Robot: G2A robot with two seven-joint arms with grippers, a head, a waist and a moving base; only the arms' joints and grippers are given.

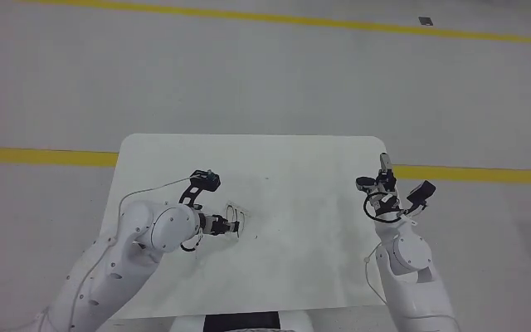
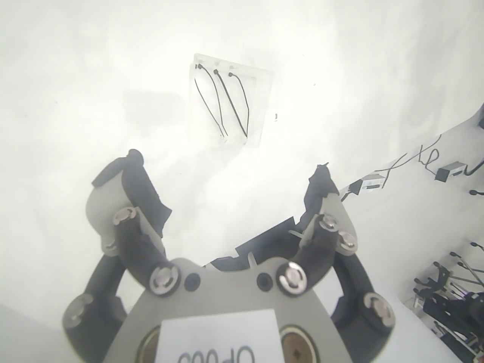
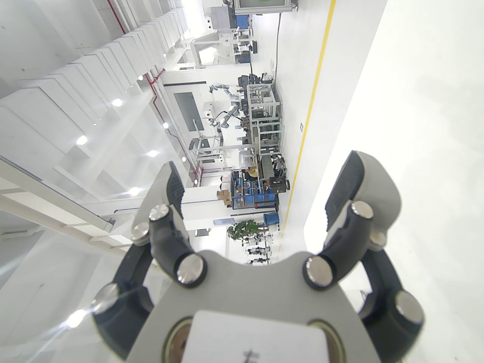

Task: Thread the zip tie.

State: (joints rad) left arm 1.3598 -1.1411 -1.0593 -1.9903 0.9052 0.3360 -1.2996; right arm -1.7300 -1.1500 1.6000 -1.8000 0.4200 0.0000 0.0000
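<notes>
On the left half of the white desk (image 1: 315, 249): one clear tray (image 2: 264, 107) holding three black zip ties (image 2: 230, 103), laid side by side with heads at the same end. Left jaws: spread apart, empty, above the desk near the tray; right jaws: spread apart, empty, at the desk's right edge, well apart from the tray.

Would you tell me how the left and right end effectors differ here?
The left end effector faces the table, towards the zip ties; the right end effector faces out into the room. The left's fingertips wear ragged black covering; the right's pads are clean and ribbed. Both are open and empty.
</notes>
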